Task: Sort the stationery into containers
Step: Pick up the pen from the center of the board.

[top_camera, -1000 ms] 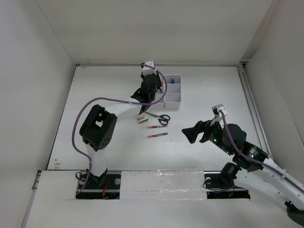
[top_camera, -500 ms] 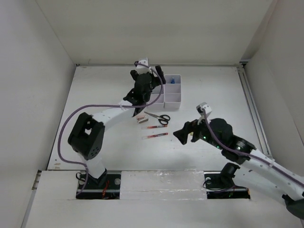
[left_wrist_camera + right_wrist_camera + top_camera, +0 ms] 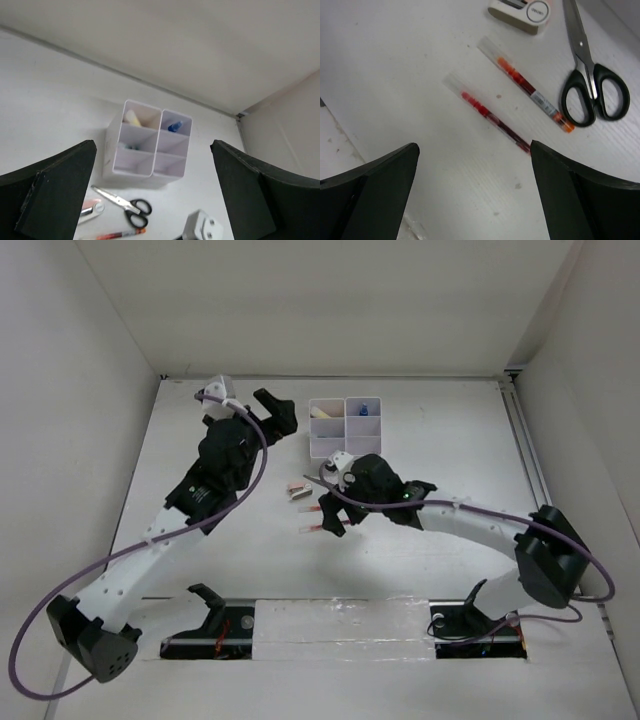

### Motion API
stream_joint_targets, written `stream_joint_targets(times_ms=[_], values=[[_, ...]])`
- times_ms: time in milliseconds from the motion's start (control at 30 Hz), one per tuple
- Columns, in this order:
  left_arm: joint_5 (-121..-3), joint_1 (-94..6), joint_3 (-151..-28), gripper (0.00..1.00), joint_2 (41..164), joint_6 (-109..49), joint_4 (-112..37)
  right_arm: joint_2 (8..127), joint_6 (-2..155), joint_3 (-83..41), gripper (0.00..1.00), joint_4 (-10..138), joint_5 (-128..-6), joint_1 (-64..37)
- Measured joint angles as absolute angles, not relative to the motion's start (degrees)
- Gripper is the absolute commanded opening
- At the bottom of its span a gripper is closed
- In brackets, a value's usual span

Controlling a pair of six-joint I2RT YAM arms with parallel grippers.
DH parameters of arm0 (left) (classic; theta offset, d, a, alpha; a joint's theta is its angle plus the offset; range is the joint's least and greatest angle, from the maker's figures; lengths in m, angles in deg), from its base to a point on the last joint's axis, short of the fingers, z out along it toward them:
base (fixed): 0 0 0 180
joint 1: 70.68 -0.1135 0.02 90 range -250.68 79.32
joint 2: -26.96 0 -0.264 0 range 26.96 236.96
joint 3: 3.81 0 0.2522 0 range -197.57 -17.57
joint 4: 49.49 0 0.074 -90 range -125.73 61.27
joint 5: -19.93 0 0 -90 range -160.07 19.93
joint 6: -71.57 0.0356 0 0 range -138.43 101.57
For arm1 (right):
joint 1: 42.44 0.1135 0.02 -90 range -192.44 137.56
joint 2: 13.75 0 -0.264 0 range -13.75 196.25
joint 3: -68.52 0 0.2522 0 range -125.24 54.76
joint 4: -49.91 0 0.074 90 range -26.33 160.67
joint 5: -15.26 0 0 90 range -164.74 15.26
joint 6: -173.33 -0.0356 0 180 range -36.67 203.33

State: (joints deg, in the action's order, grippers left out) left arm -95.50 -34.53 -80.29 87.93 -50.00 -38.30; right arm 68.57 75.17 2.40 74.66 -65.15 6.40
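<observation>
right end effector [image 3: 474, 150] hangs released over two red-white pens [image 3: 495, 120] on the tabletop [image 3: 420, 60], beside the scissors [image 3: 581, 45]. centre on the nearer pen, close across its barrel, and avoid catching its neighbour. left end effector [image 3: 280, 412] is released too, near the white containers [image 3: 345, 426].

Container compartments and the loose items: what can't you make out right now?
- Middle-left compartment of the container, left wrist view: only a sliver of something shows, too small to name.
- Scissors, top view: mostly under the right arm; right wrist view cuts the blade tips.
- White labelled item, right wrist view: cut by the top edge.
</observation>
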Motion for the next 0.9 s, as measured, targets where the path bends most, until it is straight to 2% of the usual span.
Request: stream_joint_targets(times_ms=[300, 600, 733, 900], values=[[-94.0, -32.8, -74.0, 1.00, 80.5, -52.2, -28.4, 82.8, 85.2, -6.8, 0.92, 76.8, -62.2, 6.9], [-92.5, -32.0, -74.0, 1.00, 79.2, -51.9, -28.1, 88.2, 88.2, -7.4, 0.90, 79.9, -62.4, 6.9], [-91.1, -32.0, -73.8, 1.00, 79.2, -51.5, -28.6, 89.6, 88.3, -8.2, 0.85, 79.9, -63.1, 7.0], [-89.9, -32.0, -73.4, 1.00, 79.2, -51.3, -28.8, 90.2, 87.5, -8.5, 0.75, 79.3, -63.7, 7.0]])
